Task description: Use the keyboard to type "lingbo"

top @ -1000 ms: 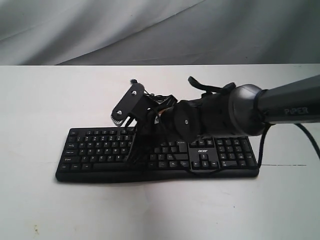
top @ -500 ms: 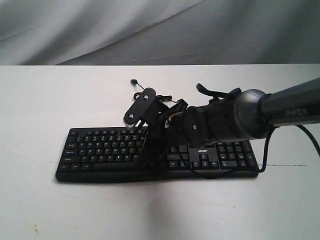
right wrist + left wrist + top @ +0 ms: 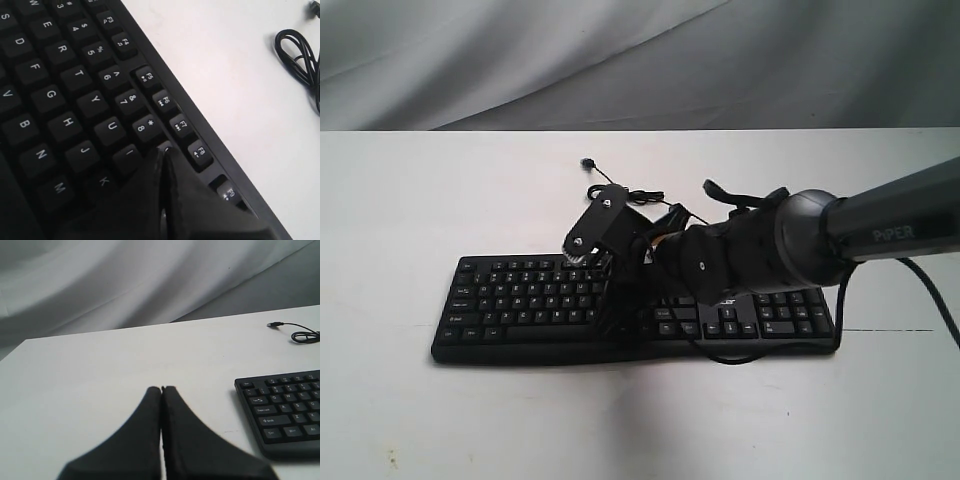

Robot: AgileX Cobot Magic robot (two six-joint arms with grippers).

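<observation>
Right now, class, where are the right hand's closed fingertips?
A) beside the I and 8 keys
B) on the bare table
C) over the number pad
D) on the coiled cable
A: the right wrist view shows the right hand with shut tips beside the I key and the 8 key of the keyboard.
</observation>
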